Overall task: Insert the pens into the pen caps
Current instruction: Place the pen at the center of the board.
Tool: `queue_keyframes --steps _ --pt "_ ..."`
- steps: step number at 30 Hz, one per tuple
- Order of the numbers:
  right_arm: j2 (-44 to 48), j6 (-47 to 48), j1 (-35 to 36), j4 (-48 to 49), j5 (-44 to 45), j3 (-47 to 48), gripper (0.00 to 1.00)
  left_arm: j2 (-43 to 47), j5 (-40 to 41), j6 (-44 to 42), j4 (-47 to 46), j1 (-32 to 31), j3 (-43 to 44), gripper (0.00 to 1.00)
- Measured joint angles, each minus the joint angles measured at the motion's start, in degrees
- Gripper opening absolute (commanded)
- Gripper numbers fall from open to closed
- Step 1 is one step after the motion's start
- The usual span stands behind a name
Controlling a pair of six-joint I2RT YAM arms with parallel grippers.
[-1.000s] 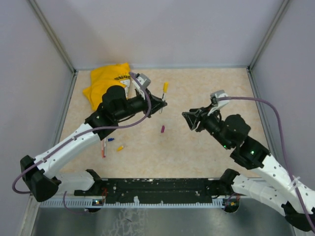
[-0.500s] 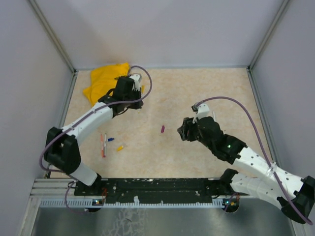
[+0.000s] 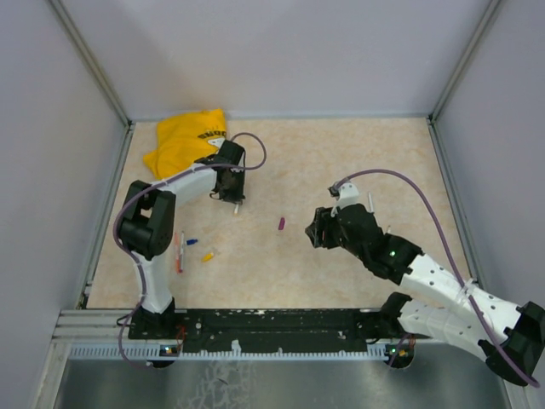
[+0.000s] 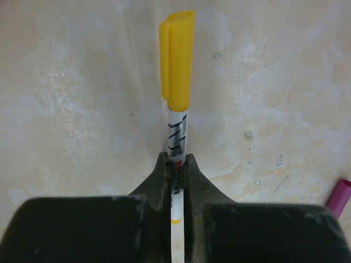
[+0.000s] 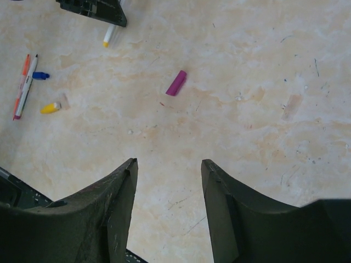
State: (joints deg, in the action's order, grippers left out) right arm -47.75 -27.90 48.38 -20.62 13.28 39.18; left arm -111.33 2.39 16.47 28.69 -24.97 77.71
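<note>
Above the table (image 4: 66,82), left pincer (image 4: 175,163) pinches yellow-capped pen (image 4: 177,131)

This looks like a robotics lab test cell. Plain grey panels (image 3: 281,51) close in the beige marbled desk (image 3: 358,145) at 9, 12 and 3 o'clock, framed by aluminium posts (image 3: 89,60). At 6 o'clock a black mounting rail (image 3: 281,322) carries the white left arm (image 3: 183,181) and right arm (image 3: 443,285), both trailing purple cables (image 3: 383,171).
</note>
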Motion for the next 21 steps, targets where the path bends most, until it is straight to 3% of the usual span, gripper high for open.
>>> queue_keyframes --steps 4,12,21 --pt "0.0 -0.42 0.0 -0.24 -0.7 -0.66 0.51 -1.4 0.63 0.57 0.66 0.42 0.61 0.02" --pt "-0.17 -0.46 0.0 -0.17 -1.16 -0.68 0.51 -1.62 1.51 1.36 1.01 0.87 0.79 0.2" --pt "-1.2 -0.44 0.0 -0.2 -1.2 -0.68 0.51 -1.6 1.51 1.53 0.94 1.14 0.79 0.31"
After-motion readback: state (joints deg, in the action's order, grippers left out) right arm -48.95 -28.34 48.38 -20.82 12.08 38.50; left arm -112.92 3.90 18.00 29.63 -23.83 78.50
